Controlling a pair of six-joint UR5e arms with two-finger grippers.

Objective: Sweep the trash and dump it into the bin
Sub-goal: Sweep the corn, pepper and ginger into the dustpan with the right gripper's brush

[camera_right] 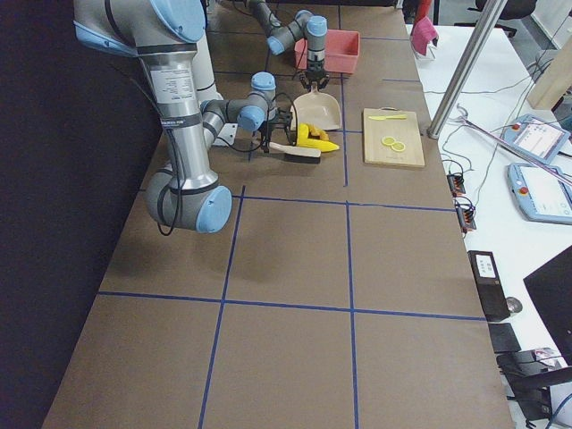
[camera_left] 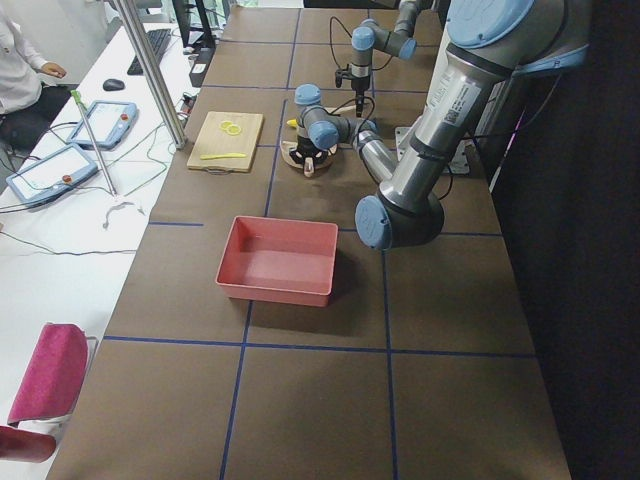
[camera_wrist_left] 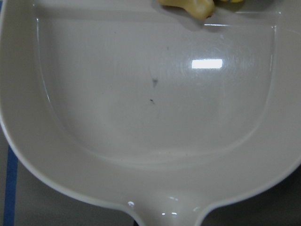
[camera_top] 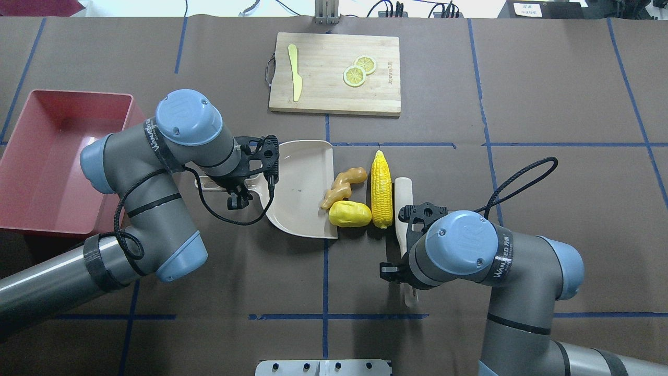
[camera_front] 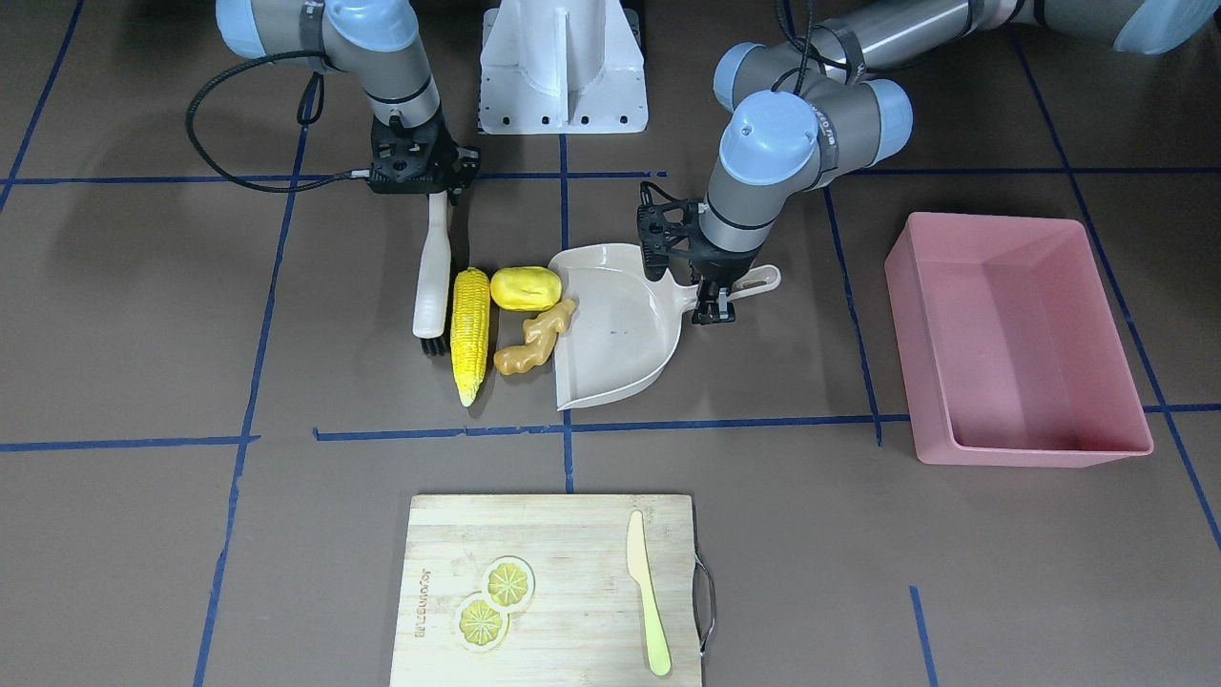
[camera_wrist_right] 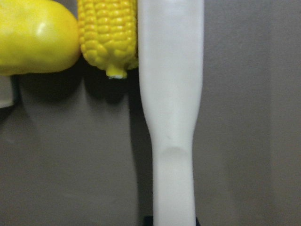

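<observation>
We see the dustpan (camera_front: 620, 324) flat on the tabletop (camera_front: 792, 534). Its straight open edge is turned to the trash and its handle points toward the bin (camera_front: 1035, 448), which stands well apart on the robot's left side, a stretch of brown tabletop between them. The left jaws are closed on the dustpan's handle (their wrist view shows mostly the pan's floor), so the trash lies across the pan from them. The potato-like lump (camera_front: 526, 287) touches the open edge, and one tip of the ginger root (camera_front: 530, 342) reaches over it. The corn cob (camera_front: 470, 334) lies just beside both, and the brush (camera_front: 433, 277) touches its other side. The right jaws are closed on the brush handle, apart from the trash. The cutting board (camera_front: 572, 544) lies beyond a blue tape line.
</observation>
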